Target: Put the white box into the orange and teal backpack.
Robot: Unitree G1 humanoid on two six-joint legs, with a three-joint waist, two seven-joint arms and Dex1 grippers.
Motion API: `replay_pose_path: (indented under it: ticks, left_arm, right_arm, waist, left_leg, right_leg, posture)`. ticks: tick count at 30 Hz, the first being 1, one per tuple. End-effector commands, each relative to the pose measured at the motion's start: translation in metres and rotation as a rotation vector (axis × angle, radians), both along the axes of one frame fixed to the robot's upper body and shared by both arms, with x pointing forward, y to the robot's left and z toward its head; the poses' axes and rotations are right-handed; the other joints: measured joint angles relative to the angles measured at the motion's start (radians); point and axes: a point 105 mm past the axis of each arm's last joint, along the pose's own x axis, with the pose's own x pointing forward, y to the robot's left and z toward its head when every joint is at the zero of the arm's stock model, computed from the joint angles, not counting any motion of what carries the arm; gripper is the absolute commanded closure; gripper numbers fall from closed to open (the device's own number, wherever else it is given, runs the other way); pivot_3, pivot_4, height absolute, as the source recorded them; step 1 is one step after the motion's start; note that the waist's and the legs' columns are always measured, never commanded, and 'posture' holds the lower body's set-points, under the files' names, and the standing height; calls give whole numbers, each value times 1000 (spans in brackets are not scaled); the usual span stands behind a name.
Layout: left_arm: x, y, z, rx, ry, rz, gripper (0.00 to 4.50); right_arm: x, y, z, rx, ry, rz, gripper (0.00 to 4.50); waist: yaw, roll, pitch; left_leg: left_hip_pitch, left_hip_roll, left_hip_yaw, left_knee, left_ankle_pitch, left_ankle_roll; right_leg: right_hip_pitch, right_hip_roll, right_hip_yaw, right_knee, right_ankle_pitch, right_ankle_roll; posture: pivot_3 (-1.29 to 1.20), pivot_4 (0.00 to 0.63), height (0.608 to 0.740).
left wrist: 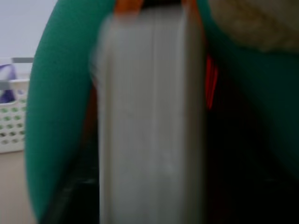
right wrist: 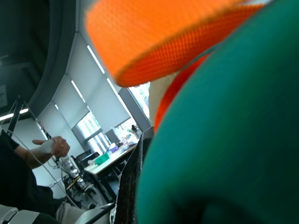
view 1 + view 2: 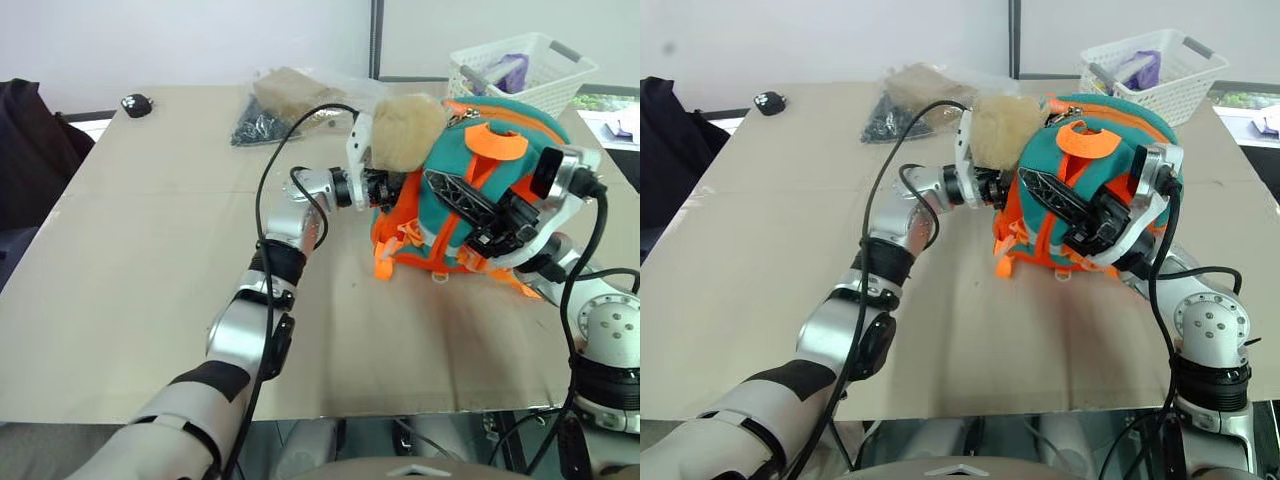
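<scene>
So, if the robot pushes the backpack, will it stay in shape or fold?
Probably it folds: the backpack is soft fabric, bulging unevenly. It looks light and may slide on the smooth table. The plush toy on it likely flops.

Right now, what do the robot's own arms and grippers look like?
Both arms are silver-grey metal with black bands and joint collars. A loose black cable loops along the left arm; another arcs over the right wrist. The right gripper has black fingers on a white bracket; the left gripper shows black parts.

table (image 3: 150, 300) | on it: orange and teal backpack (image 3: 455, 190); white basket (image 3: 525, 70); clear bag (image 3: 285, 110); black object (image 3: 136, 104)
</scene>
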Motion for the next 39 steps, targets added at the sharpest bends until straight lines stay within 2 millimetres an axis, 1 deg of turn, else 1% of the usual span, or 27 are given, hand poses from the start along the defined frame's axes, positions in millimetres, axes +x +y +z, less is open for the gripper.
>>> replay_pose_path:
  ticks: [1,2,4,5,6,7,8,10,11,13,14,16,18,20,23,26,28,32,35,39]
  left_arm:
    - [3,18,16,-30,-58,58,45]
    - [4,27,18,-46,-47,81,45]
    - [5,50,29,-124,-28,133,45]
    - [3,71,41,-206,-2,164,45]
    - [-3,88,49,-260,13,174,45]
    - [-12,100,53,-288,34,162,45]
    - [-19,106,55,-297,48,149,45]
    - [-41,118,54,-281,98,108,45]
    - [-51,121,53,-262,129,78,45]
    - [-64,121,52,-233,157,56,45]
    - [-67,120,55,-247,170,56,45]
    - [-70,116,62,-295,185,48,45]
    - [-67,108,60,-299,178,62,45]
    - [-56,100,52,-275,164,111,45]
    - [-38,97,52,-277,122,196,45]
    - [-24,92,47,-228,84,241,45]
    - [-15,88,47,-226,75,262,45]
    - [-8,76,40,-195,55,249,45]
    - [-2,72,42,-229,66,254,45]
    - [-1,67,42,-261,80,232,45]
  right_arm:
    - [-10,5,10,9,-63,6,4500]
    - [-10,4,10,12,-62,2,4500]
    - [-10,4,9,11,-61,-5,4500]
    - [-9,4,8,7,-58,-10,4500]
    - [-8,4,7,2,-58,-15,4500]
    - [-8,4,6,0,-58,-17,4500]
    - [-7,4,6,-1,-58,-19,4500]
    - [-6,4,5,-1,-57,-21,4500]
    - [-5,4,4,-2,-56,-23,4500]
    - [-4,5,2,-6,-54,-25,4500]
    - [-3,6,2,-9,-54,-25,4500]
    - [-3,8,2,-11,-55,-20,4500]
    - [-2,10,2,-16,-57,-14,4500]
    - [-1,11,2,-19,-60,-12,4500]
    - [0,11,3,-20,-63,-14,4500]
    - [-1,12,3,-17,-64,-15,4500]
    - [-1,13,3,-15,-63,-16,4500]
    - [-2,14,3,-8,-65,-22,4500]
    - [-2,14,4,-2,-66,-29,4500]
    - [-2,14,4,0,-65,-33,4500]
  waist:
    - [-4,0,0]
    - [-9,0,0]
    - [-12,0,0]
    - [-15,0,0]
    - [-20,0,0]
    - [-23,0,0]
    - [-26,0,0]
    - [-23,0,0]
    - [-21,0,0]
    - [-9,0,0]
    - [-4,0,0]
    - [6,0,0]
    - [7,0,0]
    - [7,0,0]
    - [7,0,0]
    - [4,0,0]
    - [5,0,0]
    - [6,0,0]
    - [5,0,0]
    - [5,0,0]
  left_leg:
    - [0,0,0,0,0,0]
    - [1,0,0,0,0,0]
    - [1,0,0,1,0,0]
    - [1,0,0,1,0,0]
    - [1,0,0,1,0,0]
    - [1,0,0,1,0,0]
    - [1,1,-1,1,0,0]
    - [0,1,-1,1,0,0]
    - [0,1,-1,1,0,0]
    - [0,0,-2,2,0,0]
    - [0,-1,-3,4,0,0]
    - [0,-1,-4,6,0,0]
    - [0,-2,-4,7,0,0]
    - [1,-2,-3,7,0,0]
    - [2,-2,-2,7,0,0]
    - [3,-2,-1,7,0,0]
    - [3,-2,-1,7,0,0]
    - [2,-2,-1,7,0,0]
    - [2,-2,-1,7,0,0]
    - [2,-2,-1,7,0,0]
  right_leg:
    - [0,0,0,1,0,0]
    - [0,0,0,1,0,0]
    - [0,0,1,2,0,0]
    - [0,0,1,2,0,0]
    - [0,0,1,2,0,0]
    - [-1,1,1,1,0,0]
    - [-1,1,3,2,0,0]
    - [-3,2,7,4,0,0]
    - [-4,2,7,4,0,0]
    - [-3,1,6,4,0,0]
    - [-2,1,5,4,0,0]
    - [0,1,4,4,0,0]
    - [1,0,4,4,0,0]
    - [1,1,4,4,0,0]
    - [1,1,3,5,0,0]
    - [1,1,3,6,0,0]
    - [1,1,3,7,0,0]
    - [1,1,3,6,0,0]
    - [1,1,3,7,0,0]
    - [1,1,3,7,0,0]
  posture:
    - [0,150,740]
    - [0,150,740]
    - [0,150,740]
    - [0,150,740]
    - [0,150,740]
    - [0,150,740]
    - [0,150,740]
    - [0,150,740]
    - [0,150,740]
    - [0,150,740]
    - [0,150,740]
    - [0,150,740]
    - [0,150,740]
    - [0,150,740]
    - [0,150,740]
    - [0,150,740]
    - [0,150,740]
    - [0,150,740]
    - [0,150,740]
    - [0,150,740]
